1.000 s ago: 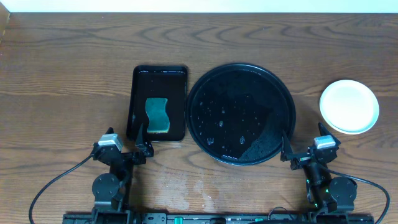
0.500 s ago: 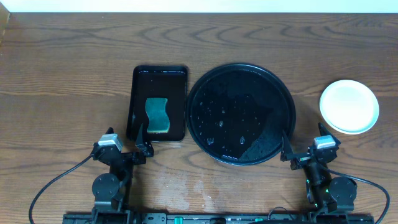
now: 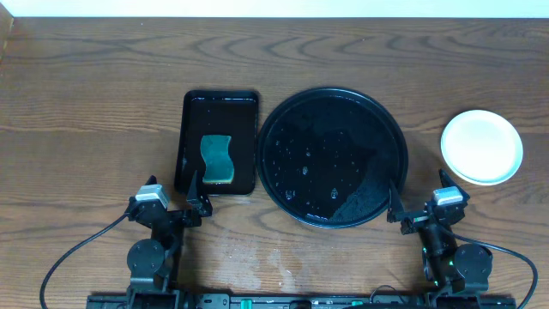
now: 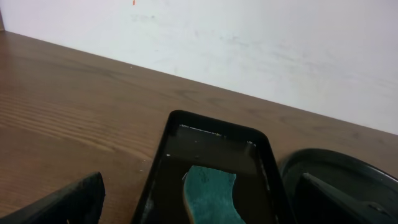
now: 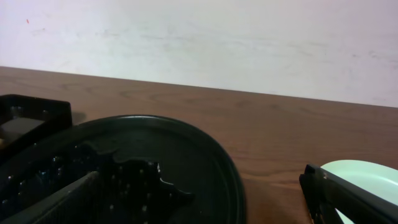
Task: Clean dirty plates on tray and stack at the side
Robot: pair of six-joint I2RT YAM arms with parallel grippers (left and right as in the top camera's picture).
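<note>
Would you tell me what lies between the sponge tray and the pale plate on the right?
The large round black tray, shown in the overhead view.

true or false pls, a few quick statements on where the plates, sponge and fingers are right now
1. No plate lies on the round tray. True.
2. The sponge lies on the bare table. False: it lies in the rectangular tray.
3. A pale plate lies on the table to the right of the round tray, apart from it. True.
4. The right gripper has its fingers shut on a plate. False: its fingers are open and empty.
5. The left gripper holds the sponge. False: its fingers are open and empty, and the sponge is untouched.
6. Droplets dot the round tray. True.
</note>
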